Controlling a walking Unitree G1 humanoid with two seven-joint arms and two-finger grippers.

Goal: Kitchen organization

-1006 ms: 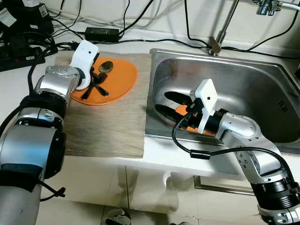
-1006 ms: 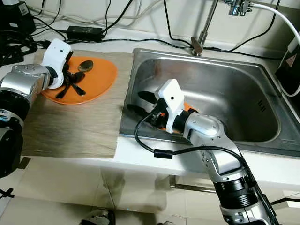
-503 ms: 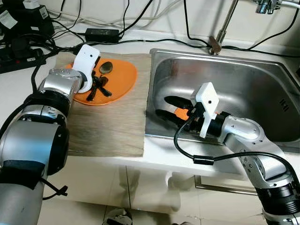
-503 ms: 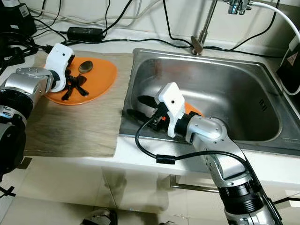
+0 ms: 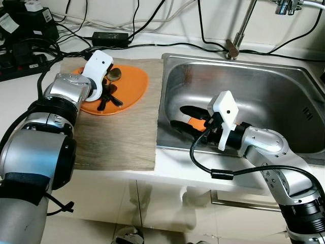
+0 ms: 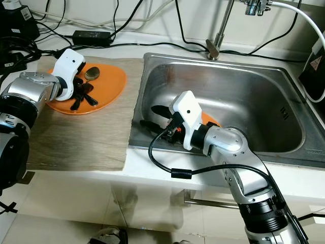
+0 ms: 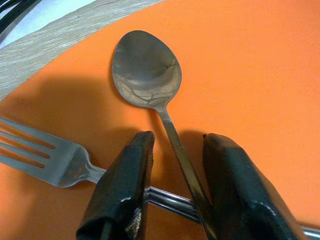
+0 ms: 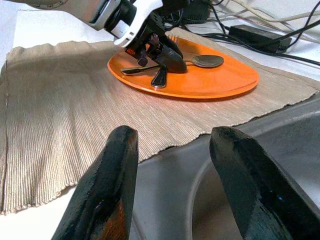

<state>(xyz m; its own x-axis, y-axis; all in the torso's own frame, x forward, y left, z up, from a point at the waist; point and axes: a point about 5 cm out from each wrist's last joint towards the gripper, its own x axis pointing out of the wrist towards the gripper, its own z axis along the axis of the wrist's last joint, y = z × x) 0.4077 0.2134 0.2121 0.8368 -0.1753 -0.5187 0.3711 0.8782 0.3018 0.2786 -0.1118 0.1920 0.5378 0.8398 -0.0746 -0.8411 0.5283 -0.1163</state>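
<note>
Straddling a spoon [image 7: 150, 85] beside a fork [image 7: 45, 155] on the orange plate [image 5: 133, 84], left jaws gape; right jaws gape above the sink [image 5: 264, 81].

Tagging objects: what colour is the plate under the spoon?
Orange plate; clearest in the left wrist view.
</note>
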